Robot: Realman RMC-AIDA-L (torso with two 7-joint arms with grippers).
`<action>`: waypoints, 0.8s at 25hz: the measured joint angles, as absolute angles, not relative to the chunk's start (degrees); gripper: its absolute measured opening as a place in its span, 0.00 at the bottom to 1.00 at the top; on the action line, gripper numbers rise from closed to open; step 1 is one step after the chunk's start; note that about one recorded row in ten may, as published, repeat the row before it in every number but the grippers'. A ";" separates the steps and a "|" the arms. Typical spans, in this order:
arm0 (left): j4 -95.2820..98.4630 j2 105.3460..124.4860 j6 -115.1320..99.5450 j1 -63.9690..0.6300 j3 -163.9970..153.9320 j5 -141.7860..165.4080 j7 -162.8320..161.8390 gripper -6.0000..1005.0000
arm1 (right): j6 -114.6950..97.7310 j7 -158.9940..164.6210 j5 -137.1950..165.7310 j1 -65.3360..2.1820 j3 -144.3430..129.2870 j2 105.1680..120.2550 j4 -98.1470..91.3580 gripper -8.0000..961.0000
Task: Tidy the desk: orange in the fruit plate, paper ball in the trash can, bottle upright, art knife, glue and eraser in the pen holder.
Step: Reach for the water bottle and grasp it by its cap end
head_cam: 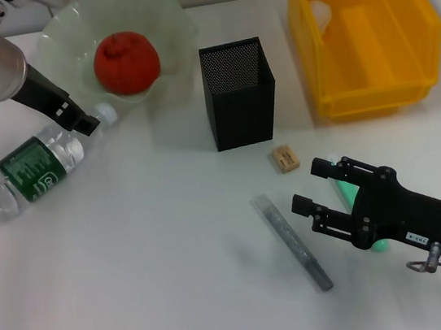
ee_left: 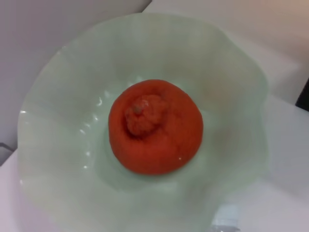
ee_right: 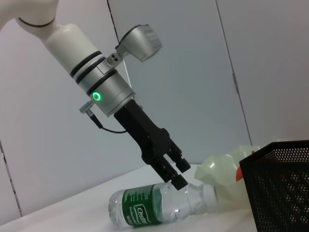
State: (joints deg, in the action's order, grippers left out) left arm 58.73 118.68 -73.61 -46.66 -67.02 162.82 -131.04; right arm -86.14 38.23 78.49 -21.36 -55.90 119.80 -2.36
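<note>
The bottle (head_cam: 35, 171) lies on its side near the worktop's left edge, its long axis running from the base at the outer left up toward the cap (head_cam: 105, 113), which points at the fruit plate (head_cam: 176, 23) in the rear left corner, where the orange (head_cam: 125, 62) already sits. The left gripper (head_cam: 86, 125) is down at the neck end, just behind the cap, its black fingers (ee_right: 176, 175) partly open over the bottle's shoulder; from the right wrist view they have not yet closed on the neck. That is the relation the next move turns on: the open gripper sits above the cap end, so standing the bottle up would mean swinging that end upward while the base pivots on the worktop. The right gripper (head_cam: 317, 188) hovers near the front right corner with its fingers spread and nothing between them, the tan eraser (head_cam: 285, 159) just beyond its tips, the grey art knife (head_cam: 291, 242) lying diagonally beside it, and a green stick, probably the glue (head_cam: 348, 194), partly hidden under it; the pen holder (head_cam: 240, 92) stands mid-worktop beyond, and the paper ball (head_cam: 320, 13) already lies in the yellow trash can (head_cam: 422, 18)
</note>
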 joint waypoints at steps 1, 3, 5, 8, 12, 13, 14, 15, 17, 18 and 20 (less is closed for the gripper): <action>58.36 118.71 -73.10 -46.67 -67.14 162.83 -131.05 0.65 | -86.14 38.24 78.49 -21.42 -55.90 119.80 -2.33 0.72; 56.94 118.73 -71.91 -46.82 -67.55 162.85 -131.05 0.65 | -86.12 38.23 78.48 -21.60 -55.89 119.80 -2.22 0.72; 56.11 118.74 -71.40 -46.96 -67.80 162.86 -131.05 0.65 | -86.03 38.23 78.48 -21.73 -55.89 119.80 -2.10 0.72; 55.09 118.74 -71.00 -47.09 -68.37 162.89 -131.05 0.65 | -85.75 38.23 78.48 -21.75 -55.90 119.80 -2.09 0.72; 54.97 118.72 -70.89 -47.11 -68.50 163.35 -131.05 0.65 | -85.69 38.23 78.45 -21.83 -55.90 119.80 -2.10 0.72; 54.95 118.72 -70.83 -47.11 -68.50 163.73 -131.05 0.65 | -85.69 38.23 78.45 -21.88 -55.90 119.80 -2.10 0.72; 54.94 118.72 -70.80 -47.11 -68.50 163.79 -131.05 0.65 | -85.69 38.23 78.43 -21.92 -55.90 119.79 -2.10 0.72; 54.91 118.73 -70.71 -47.11 -68.49 163.94 -131.05 0.65 | -85.69 38.23 78.43 -21.95 -55.90 119.79 -2.11 0.72; 54.75 118.77 -70.63 -47.11 -68.48 164.19 -131.05 0.65 | -85.69 38.23 78.41 -22.02 -55.90 119.80 -2.11 0.72; 54.67 118.77 -70.61 -47.11 -68.48 164.22 -131.05 0.65 | -85.69 38.23 78.40 -22.03 -55.90 119.80 -2.11 0.72; 54.58 118.78 -70.59 -47.11 -68.47 164.22 -131.10 0.65 | -85.69 38.23 78.39 -22.05 -55.90 119.79 -2.11 0.72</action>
